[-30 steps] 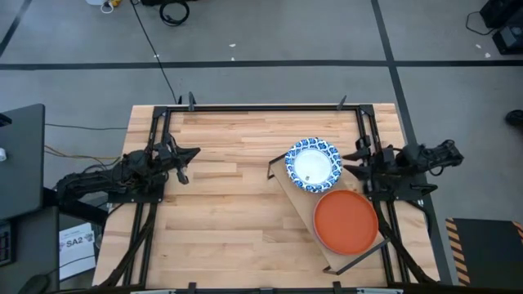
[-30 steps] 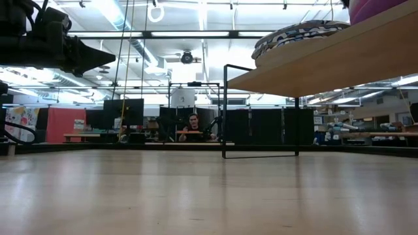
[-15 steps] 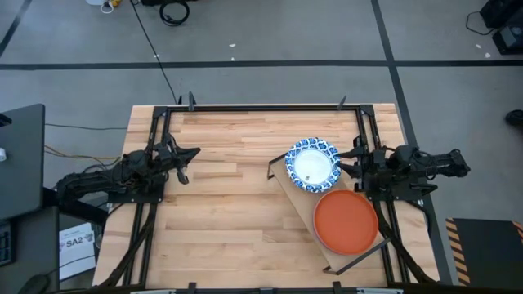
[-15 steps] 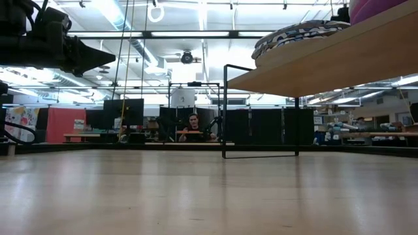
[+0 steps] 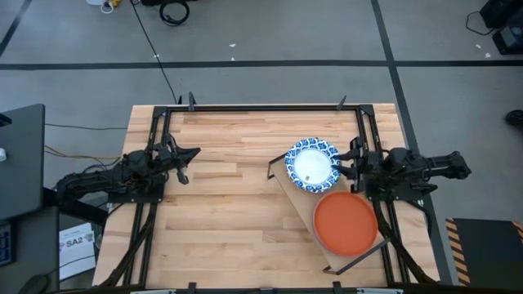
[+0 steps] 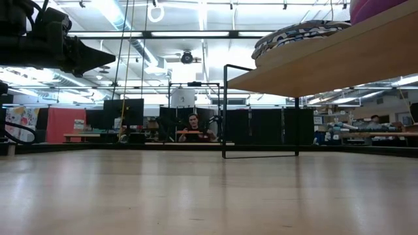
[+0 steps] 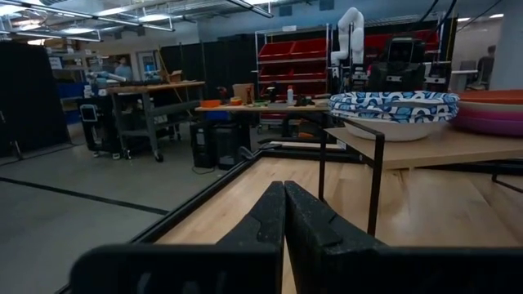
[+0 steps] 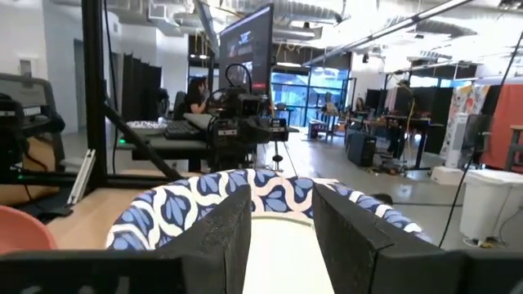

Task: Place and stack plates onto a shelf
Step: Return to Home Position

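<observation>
Wooden table [image 5: 229, 204] carrying the shelf [image 5: 301, 202], a light-wood board on thin black legs that stands by the table's right edge and runs diagonally from mid-table toward the right corner at the bottom of the high view. Two stacks rest on the board, side by side. The orange-red plate [image 5: 346, 221] tops the stack at the end nearer that corner; the left wrist view shows pink and purple rims under it. The blue-and-white plates [image 5: 311, 164], patterned rims around a white centre, form the stack at the other end. The left arm lies along the table's left edge, its left gripper [image 5: 193, 153] pointing inward, fingers pressed together and holding nothing. The right arm lies level over the right edge; the right gripper [image 5: 347, 163] sits just beside the blue-and-white stack, its fingers [image 8: 221, 233] spread apart at the rim. Against the frame one second earlier, the right arm has straightened and come down slightly toward the blue-and-white plates; the left arm, shelf and plates are unchanged.
</observation>
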